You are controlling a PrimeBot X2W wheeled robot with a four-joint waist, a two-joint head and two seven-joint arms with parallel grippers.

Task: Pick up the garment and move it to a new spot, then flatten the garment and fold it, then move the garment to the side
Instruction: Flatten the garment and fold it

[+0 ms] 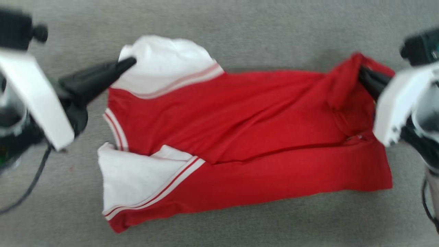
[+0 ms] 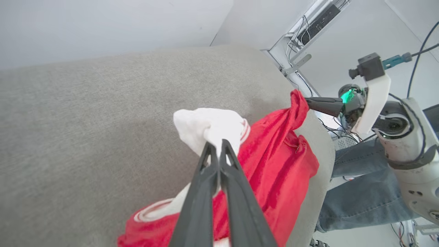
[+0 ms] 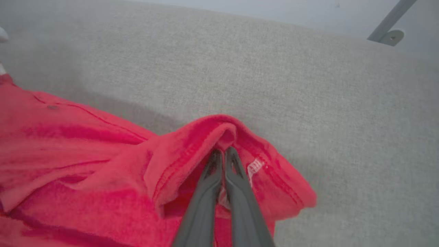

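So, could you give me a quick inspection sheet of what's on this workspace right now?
Surface: grey fabric surface, with the garment lying on it.
Job's things: garment, red with white sleeves, wrinkled, its two pinched ends raised.
Clutter: nothing seen.
Grippers: left claw shut on a white sleeve; right claw shut on a red corner at the other end.
Cables: dark cable hanging by the left arm; second cable by the right arm.
Surroundings: pale wall, wall wiring, a person's jeans-clad leg beside the surface.

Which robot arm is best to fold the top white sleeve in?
Left, probably: the left gripper pinches that sleeve of the garment; the right gripper holds the far red hem.
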